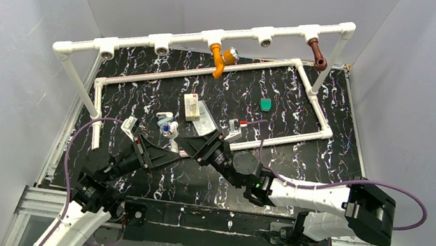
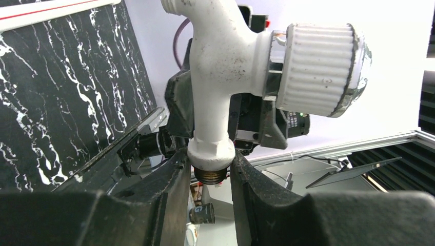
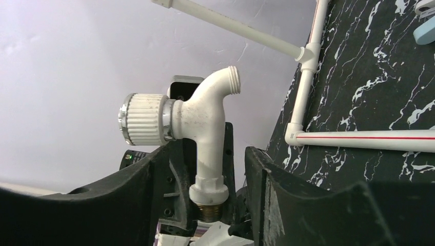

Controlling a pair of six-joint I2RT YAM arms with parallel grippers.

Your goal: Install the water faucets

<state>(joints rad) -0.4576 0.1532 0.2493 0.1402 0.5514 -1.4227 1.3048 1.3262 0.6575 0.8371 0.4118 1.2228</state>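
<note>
The white faucet (image 1: 166, 127) is held above the table's middle, between the two arms. In the left wrist view the white faucet (image 2: 220, 77) stands spout-up, and my left gripper (image 2: 210, 174) is shut on its hex collar just above the brass thread. My left gripper (image 1: 167, 143) faces my right gripper (image 1: 191, 145). In the right wrist view my right gripper (image 3: 208, 156) is open, its fingers spread on either side of the white faucet (image 3: 205, 118) with gaps. The orange faucet (image 1: 218, 59) and the reddish-brown faucet (image 1: 317, 53) hang from fittings on the white pipe frame (image 1: 279, 36).
The pipe frame's lower loop (image 1: 277, 138) lies on the black marbled table, also seen in the right wrist view (image 3: 359, 137). A teal piece (image 1: 265, 104), small boxes and packets (image 1: 192, 106) and a small fitting (image 1: 234, 127) lie inside it. Grey walls enclose three sides.
</note>
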